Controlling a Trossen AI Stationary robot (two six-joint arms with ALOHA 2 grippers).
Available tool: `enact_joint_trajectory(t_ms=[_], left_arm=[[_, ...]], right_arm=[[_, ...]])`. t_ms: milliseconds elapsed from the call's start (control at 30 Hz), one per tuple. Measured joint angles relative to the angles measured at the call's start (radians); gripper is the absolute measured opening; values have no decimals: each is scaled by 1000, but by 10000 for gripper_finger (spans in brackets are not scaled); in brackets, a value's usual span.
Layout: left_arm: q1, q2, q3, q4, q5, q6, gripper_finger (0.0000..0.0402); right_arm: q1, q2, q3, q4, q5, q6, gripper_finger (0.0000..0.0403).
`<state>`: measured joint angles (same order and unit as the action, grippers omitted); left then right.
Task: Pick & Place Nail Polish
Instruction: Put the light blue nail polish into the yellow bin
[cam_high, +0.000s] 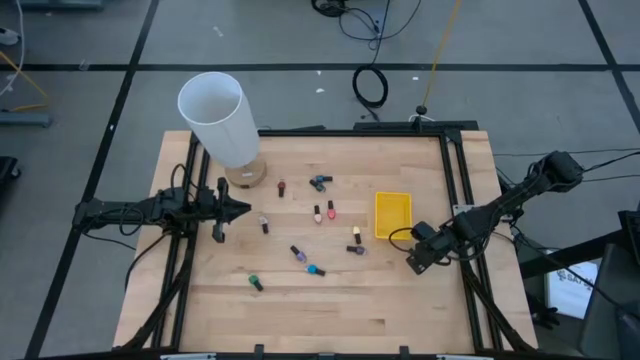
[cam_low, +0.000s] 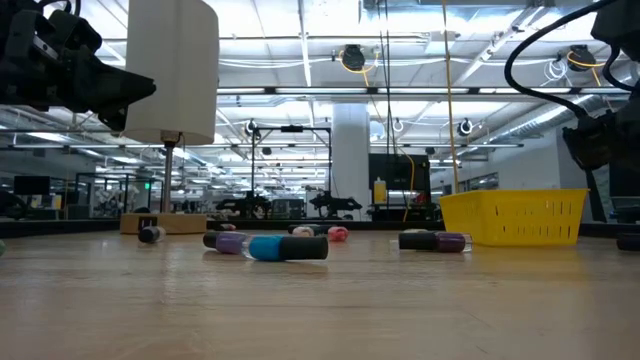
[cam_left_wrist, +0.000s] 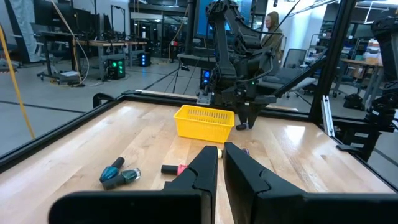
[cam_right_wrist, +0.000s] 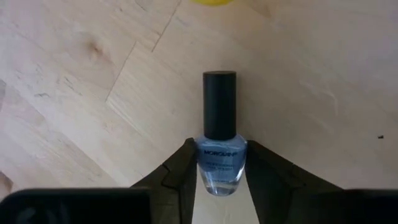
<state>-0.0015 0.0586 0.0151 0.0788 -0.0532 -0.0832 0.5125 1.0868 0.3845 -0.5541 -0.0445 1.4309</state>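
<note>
The right gripper (cam_right_wrist: 219, 171) sits low over the worktop (cam_high: 330, 310) at about 4 o'clock, just below the yellow bin (cam_high: 392, 214). Its fingers (cam_right_wrist: 177, 169) are clamped on a pale blue bottle (cam_right_wrist: 219, 152) that lies flat between them, black cap pointing away from the wrist. Both fingers press the glass body, not the cap, and the bottle looks centred between them.

To do this step well, I judge the grip should firm up before any lift, since the glass is smooth and the contact is near the fingertips. A straight rise would then clear the worktop, followed by a short carry toward 12 o'clock over the bin's rim and a low release inside it.

The other bottles (cam_high: 318, 214) lie scattered mid-worktop, well apart from this one.

The left gripper (cam_high: 238, 210) waits at 9 o'clock, its fingers together and holding nothing, near the white cylinder (cam_high: 220, 118).
</note>
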Motion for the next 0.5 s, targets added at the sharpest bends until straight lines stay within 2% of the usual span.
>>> enact_joint_trajectory(t_ms=[167,500], left_arm=[[0,0,0,0,0,0,26],[0,0,0,0,0,0,26]], right_arm=[[0,-35,0,21,-13,-31,108],[0,-184,-7,55,-43,-97,106]])
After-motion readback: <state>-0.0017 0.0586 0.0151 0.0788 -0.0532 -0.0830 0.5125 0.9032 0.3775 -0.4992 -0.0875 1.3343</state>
